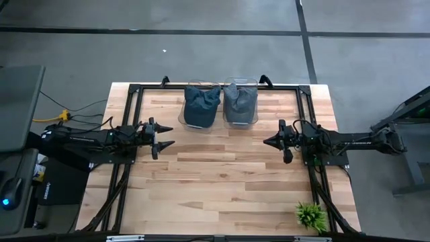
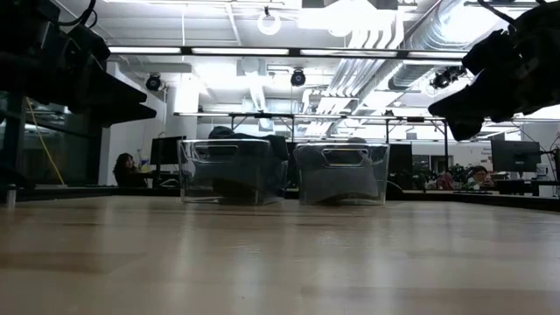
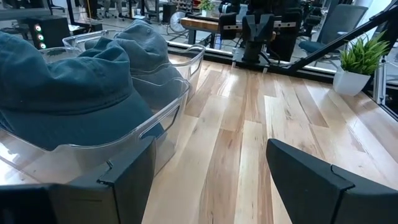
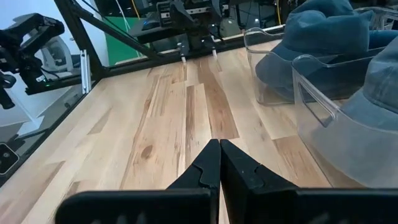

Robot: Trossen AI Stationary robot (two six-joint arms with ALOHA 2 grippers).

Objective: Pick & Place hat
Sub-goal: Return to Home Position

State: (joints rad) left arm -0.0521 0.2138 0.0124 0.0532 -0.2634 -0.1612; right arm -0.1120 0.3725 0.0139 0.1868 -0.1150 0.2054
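Note:
Two blue hats lie in two clear bins side by side at the table's far middle: one hat (image 1: 201, 107) in the left bin (image 2: 232, 171), the other hat (image 1: 239, 102) in the right bin (image 2: 341, 172). My left gripper (image 1: 164, 136) hovers at the table's left side, open, nothing between its fingers; the left bin's hat (image 3: 68, 93) shows close beside it. My right gripper (image 1: 269, 142) hovers at the right side, shut and empty, near the right bin's hat (image 4: 379, 118). Both grippers point roughly level toward the table's middle.
A small green plant (image 1: 310, 215) in a white pot stands at the table's near right corner. A black frame (image 1: 127, 101) runs along the table's left, right and far edges. Bare wood (image 1: 222, 168) lies between the two arms.

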